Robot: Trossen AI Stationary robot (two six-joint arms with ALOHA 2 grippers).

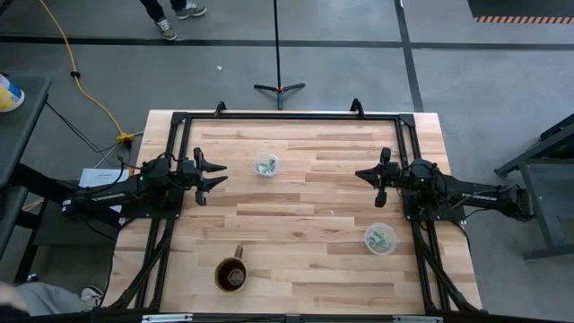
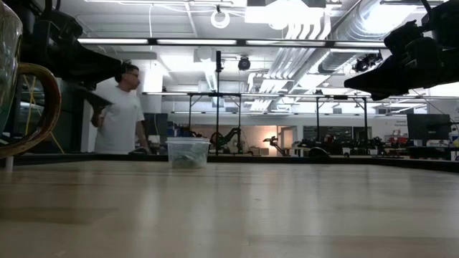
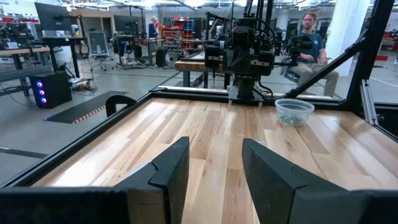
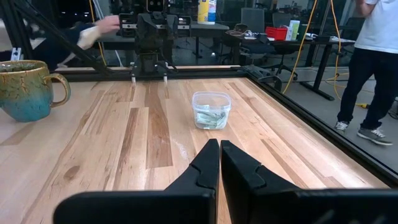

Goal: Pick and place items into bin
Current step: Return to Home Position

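Observation:
Two clear cups stand on the wooden table, each with pale green-and-white pieces inside. One cup (image 1: 265, 165) (image 4: 211, 111) (image 2: 188, 152) is toward the far middle. The other cup (image 1: 380, 239) (image 3: 294, 112) is near the right edge. My left gripper (image 1: 213, 175) (image 3: 214, 168) hovers open at the table's left side, pointing right. My right gripper (image 1: 366, 177) (image 4: 219, 155) hovers shut at the right side, pointing left. Neither gripper holds anything. A tiny pale speck (image 1: 330, 213) lies on the table between the cups.
A brown-and-teal mug (image 1: 232, 274) (image 4: 28, 90) (image 2: 21, 93) stands near the near edge, left of the middle. A black frame (image 1: 287, 116) borders the table. A person (image 2: 120, 111) stands in the room behind, and another person (image 3: 314, 43) sits there. Bare wood lies between the arms.

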